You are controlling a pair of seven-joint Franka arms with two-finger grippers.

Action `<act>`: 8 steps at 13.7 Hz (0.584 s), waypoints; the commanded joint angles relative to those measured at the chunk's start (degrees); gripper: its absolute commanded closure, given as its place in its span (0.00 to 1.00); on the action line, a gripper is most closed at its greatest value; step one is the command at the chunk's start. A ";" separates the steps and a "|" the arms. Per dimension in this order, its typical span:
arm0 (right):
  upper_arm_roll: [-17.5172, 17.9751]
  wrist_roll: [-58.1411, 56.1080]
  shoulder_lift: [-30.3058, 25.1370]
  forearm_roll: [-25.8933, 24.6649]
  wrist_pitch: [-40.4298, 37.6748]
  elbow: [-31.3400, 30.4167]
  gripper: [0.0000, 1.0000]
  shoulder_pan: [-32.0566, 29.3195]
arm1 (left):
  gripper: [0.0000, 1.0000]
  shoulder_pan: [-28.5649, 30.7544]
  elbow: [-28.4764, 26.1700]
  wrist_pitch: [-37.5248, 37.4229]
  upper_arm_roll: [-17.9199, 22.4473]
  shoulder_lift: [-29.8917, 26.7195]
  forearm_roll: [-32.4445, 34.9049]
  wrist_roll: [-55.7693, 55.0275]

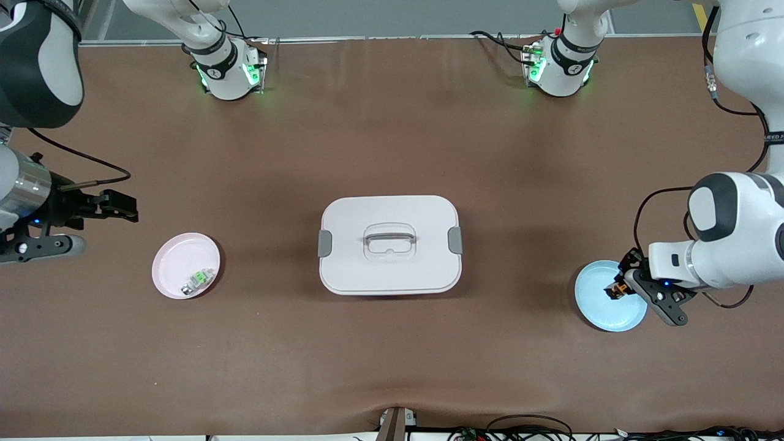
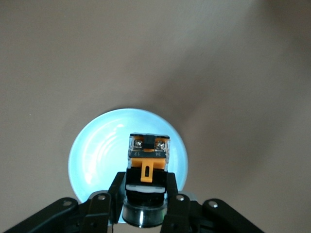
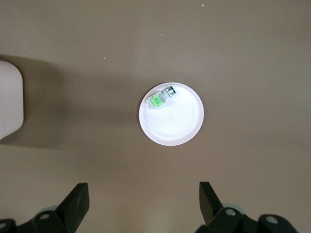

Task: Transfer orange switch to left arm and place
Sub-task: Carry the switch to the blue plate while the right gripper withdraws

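Note:
The orange switch (image 2: pixel 147 165), black with an orange clip and a silvery round end, sits between the fingers of my left gripper (image 2: pixel 145 194), which is shut on it. In the front view this gripper (image 1: pixel 617 289) hangs just over the pale blue plate (image 1: pixel 603 309) at the left arm's end of the table, with the switch (image 1: pixel 614 291) in its jaws. The white box (image 1: pixel 389 245) stands mid-table between the two plates. My right gripper (image 1: pixel 125 208) is open and empty in the air at the right arm's end, its fingers (image 3: pixel 77 204) spread wide.
A pink plate (image 1: pixel 177 260) lies toward the right arm's end and holds a small green-and-white component (image 1: pixel 197 280). The right wrist view shows this plate (image 3: pixel 171 128), the component (image 3: pixel 160 98) and a corner of the box (image 3: pixel 9 102). Brown table surface (image 1: pixel 392 367) surrounds them.

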 commanded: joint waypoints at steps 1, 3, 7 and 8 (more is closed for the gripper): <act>1.10 -2.96 -2.99 -1.52 1.97 -4.10 0.00 -2.73 | 1.00 0.64 0.68 2.56 -0.46 2.29 4.09 4.88; 1.10 -4.55 -4.92 -1.52 4.33 -7.51 0.00 -4.23 | 1.00 0.81 0.68 4.31 -0.46 3.88 6.20 8.58; 1.10 -4.64 -10.20 -1.52 9.62 -16.57 0.00 -4.85 | 1.00 1.25 0.16 6.34 -0.55 6.34 6.39 18.68; 1.10 -4.55 -10.56 -1.52 9.62 -17.11 0.00 -5.29 | 1.00 1.42 -0.37 6.78 -0.55 6.43 6.13 20.62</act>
